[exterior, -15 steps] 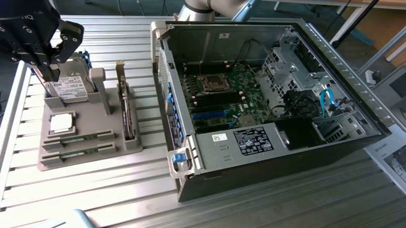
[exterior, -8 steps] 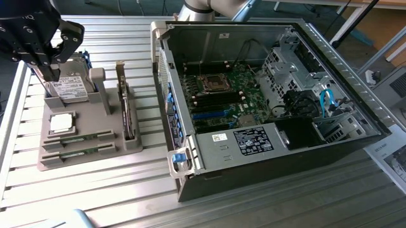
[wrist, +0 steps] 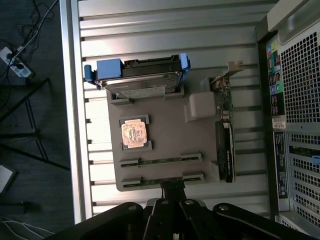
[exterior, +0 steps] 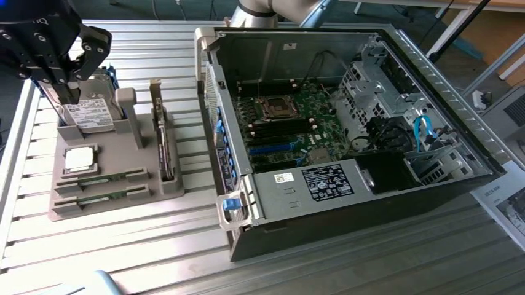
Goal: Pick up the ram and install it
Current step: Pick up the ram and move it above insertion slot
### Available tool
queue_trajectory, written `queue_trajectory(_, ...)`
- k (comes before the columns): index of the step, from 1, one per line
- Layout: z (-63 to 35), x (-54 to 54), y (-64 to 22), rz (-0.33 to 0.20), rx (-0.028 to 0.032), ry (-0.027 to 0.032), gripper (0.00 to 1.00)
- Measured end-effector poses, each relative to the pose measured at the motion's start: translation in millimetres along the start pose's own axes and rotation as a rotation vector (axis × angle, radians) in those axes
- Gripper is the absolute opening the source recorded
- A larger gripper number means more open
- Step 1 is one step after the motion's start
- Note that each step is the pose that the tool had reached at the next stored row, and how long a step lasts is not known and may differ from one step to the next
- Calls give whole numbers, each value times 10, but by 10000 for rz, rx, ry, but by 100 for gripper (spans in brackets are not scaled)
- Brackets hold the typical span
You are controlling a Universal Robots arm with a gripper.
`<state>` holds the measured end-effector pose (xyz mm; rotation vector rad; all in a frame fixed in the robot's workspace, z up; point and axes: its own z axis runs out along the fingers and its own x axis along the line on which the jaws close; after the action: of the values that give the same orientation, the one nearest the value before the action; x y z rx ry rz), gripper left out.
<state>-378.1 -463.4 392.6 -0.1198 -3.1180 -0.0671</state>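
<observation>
Two ram sticks lie edge-up in slots of the grey holder tray [exterior: 61,206]: one ram stick [exterior: 102,182] [wrist: 161,161] and a second ram stick [exterior: 100,197] [wrist: 159,176] beside it. My black gripper [exterior: 64,92] [wrist: 172,186] hangs high above the tray. It is shut with nothing between its fingers. In the wrist view its fingertips point near the tray edge by the second ram stick. The open computer case [exterior: 426,67] lies at the exterior view's right, with its green motherboard [exterior: 287,123] exposed.
The tray also carries a silver hard drive [exterior: 86,114] [wrist: 142,82] in a blue bracket, a square processor chip [exterior: 80,158] [wrist: 134,133] and an upright expansion card [exterior: 164,147] [wrist: 225,150]. Everything stands on a slatted metal table [exterior: 123,258]. Cables lie on the floor [wrist: 20,65].
</observation>
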Motion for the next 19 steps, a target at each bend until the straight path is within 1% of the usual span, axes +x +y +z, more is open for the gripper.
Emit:
queue_trajectory(12, 0, 0, 0, -12, 0, 0, 10)
queue_trajectory(16, 0, 0, -1, -303, 7, 12, 10)
queue_trajectory(19, 0, 0, -1, -751, 17, 31, 10)
